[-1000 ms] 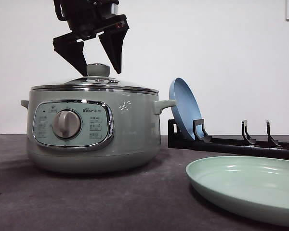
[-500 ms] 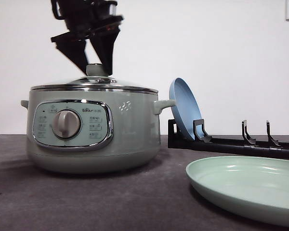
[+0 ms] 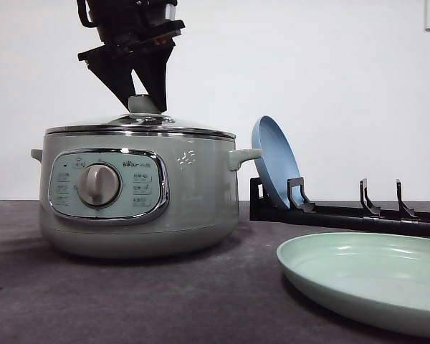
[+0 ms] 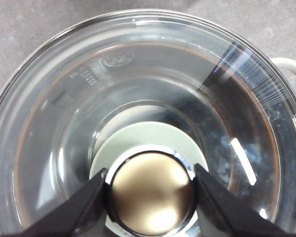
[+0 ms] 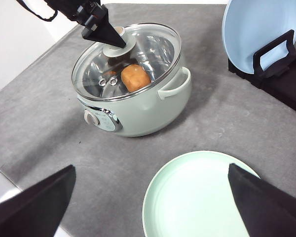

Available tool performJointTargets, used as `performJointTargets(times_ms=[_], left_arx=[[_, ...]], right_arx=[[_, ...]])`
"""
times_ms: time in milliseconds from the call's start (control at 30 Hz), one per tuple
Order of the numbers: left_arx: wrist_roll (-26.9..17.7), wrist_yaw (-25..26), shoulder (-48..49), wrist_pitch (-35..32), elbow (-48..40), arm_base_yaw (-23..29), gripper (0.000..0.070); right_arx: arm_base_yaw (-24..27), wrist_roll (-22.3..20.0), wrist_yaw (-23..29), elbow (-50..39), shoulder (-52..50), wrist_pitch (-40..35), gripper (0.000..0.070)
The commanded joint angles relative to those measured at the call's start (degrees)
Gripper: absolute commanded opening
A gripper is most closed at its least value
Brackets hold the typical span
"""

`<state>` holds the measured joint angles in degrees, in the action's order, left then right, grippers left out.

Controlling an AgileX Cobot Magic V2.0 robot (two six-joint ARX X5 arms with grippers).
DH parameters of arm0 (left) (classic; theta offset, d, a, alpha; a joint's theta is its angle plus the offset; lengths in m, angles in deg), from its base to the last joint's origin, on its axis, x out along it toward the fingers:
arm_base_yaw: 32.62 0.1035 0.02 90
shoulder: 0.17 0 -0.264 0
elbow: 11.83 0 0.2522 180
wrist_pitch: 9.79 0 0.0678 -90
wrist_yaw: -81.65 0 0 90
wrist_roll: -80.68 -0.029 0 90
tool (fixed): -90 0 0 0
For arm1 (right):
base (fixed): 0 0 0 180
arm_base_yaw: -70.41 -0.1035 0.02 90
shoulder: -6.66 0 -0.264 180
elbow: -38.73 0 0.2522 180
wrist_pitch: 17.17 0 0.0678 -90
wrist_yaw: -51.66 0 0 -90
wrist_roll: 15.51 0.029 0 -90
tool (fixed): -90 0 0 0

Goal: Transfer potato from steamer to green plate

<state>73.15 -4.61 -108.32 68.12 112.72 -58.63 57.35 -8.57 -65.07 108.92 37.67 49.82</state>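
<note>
The sage-green steamer (image 3: 193, 193) stands on the left of the table with its glass lid (image 3: 140, 123) on. My left gripper (image 3: 145, 106) is shut on the lid's knob (image 4: 152, 197), with a finger touching each side of it. Through the glass, the orange-brown potato (image 5: 135, 77) lies inside the steamer (image 5: 148, 113). The green plate (image 3: 365, 279) lies flat at the front right. My right gripper (image 5: 151, 167) hangs high over the green plate (image 5: 197, 197), its fingers wide open and holding nothing.
A blue plate (image 3: 272, 161) stands upright in a black dish rack (image 3: 344, 215) behind the green plate, close to the steamer's right handle (image 3: 245, 156). Grey table surface (image 3: 129, 301) lies in front of the steamer.
My left gripper's fingers, spread above the lid one second ago, have closed on the knob. The lid, steamer and plates have not moved.
</note>
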Motion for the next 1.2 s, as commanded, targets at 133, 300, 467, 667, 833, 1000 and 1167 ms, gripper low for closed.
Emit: performJointTargets(times_ms=[133, 300, 467, 667, 833, 1000, 1167], left_arx=[[2.3, 0.5, -0.7, 3.1, 8.3, -0.2, 0.0000], [3.0, 0.5, -0.7, 7.4, 15.4, -0.2, 0.0000], [3.9, 0.4, -0.4, 9.8, 20.7, -0.2, 0.0000], [3.9, -5.5, 1.4, 11.1, 21.3, 0.1, 0.0000], [3.7, -5.9, 2.7, 11.2, 21.3, 3.0, 0.0000], [3.6, -5.9, 3.0, 11.5, 21.3, 7.8, 0.0000], [3.6, -5.9, 3.0, 11.8, 21.3, 13.2, 0.0000]], right_arx=[[-0.1, 0.6, 0.3, 0.9, 0.3, -0.4, 0.0625], [-0.1, 0.6, 1.7, 0.9, 0.3, -0.4, 0.0625], [-0.1, 0.6, 1.7, 0.9, 0.3, -0.4, 0.0625], [-0.1, 1.0, 1.7, 0.9, 0.3, -0.4, 0.0625], [-0.1, 1.0, 1.7, 0.9, 0.3, -0.4, 0.0625], [-0.1, 1.0, 1.7, 0.9, 0.3, -0.4, 0.0625], [-0.1, 0.5, 1.7, 0.9, 0.3, -0.4, 0.0625]])
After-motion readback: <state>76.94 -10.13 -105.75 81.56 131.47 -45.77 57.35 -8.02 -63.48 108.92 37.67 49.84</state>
